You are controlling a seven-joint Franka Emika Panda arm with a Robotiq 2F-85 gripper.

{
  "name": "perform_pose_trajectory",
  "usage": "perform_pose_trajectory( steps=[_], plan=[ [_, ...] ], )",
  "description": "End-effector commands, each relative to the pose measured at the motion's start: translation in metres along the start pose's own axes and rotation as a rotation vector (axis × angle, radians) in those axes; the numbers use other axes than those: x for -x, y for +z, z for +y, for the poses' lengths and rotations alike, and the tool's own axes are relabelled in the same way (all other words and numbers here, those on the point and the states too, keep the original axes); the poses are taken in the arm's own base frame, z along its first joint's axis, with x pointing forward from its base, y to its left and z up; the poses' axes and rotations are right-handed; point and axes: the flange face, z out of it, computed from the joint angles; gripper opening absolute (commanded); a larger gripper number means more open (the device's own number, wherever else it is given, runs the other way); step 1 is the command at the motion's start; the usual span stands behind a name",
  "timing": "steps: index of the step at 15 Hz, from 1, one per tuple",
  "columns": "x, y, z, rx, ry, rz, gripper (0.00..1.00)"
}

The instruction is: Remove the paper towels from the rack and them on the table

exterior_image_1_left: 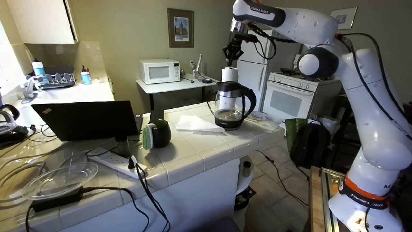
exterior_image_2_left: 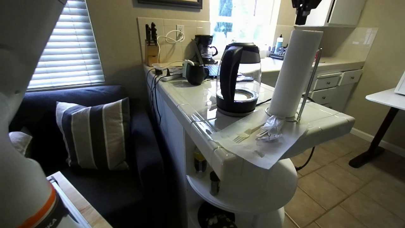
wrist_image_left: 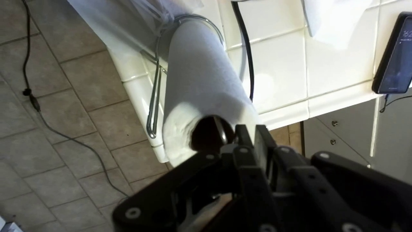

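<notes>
The paper towels (exterior_image_1_left: 229, 74) are a white roll standing on a wire rack at the end of the tiled table (exterior_image_1_left: 193, 141). The roll also shows in an exterior view (exterior_image_2_left: 294, 76) and in the wrist view (wrist_image_left: 199, 71), which looks down into its dark core with a metal rod inside. The rack's wire side arm (wrist_image_left: 154, 106) stands beside the roll, as in an exterior view (exterior_image_2_left: 309, 85). My gripper (wrist_image_left: 252, 129) points down just above the roll's top rim. Its fingers are a narrow gap apart and hold nothing. In an exterior view the fingertips (exterior_image_2_left: 301, 22) appear apart from the roll.
A glass kettle (exterior_image_1_left: 228, 124) stands close to the roll. A paper sheet (exterior_image_2_left: 246, 145) with a fork and plastic wrap (exterior_image_2_left: 271, 129) lies at the roll's foot. A dark mug (exterior_image_1_left: 162, 135), laptop (exterior_image_1_left: 87, 120) and phone (wrist_image_left: 397, 58) are further along the counter.
</notes>
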Motion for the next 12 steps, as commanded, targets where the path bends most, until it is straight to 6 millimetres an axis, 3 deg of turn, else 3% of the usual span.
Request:
perform_pose_trajectory(
  steps=[1,6,8,12],
  plan=[
    [-0.002,0.003,-0.001,0.018,0.022,-0.01,0.14],
    [-0.005,0.005,0.004,0.022,0.031,-0.014,0.12],
    [-0.006,0.006,0.007,0.023,0.035,-0.019,0.06],
    [-0.007,0.011,0.013,0.031,0.045,-0.036,0.07]
  ],
)
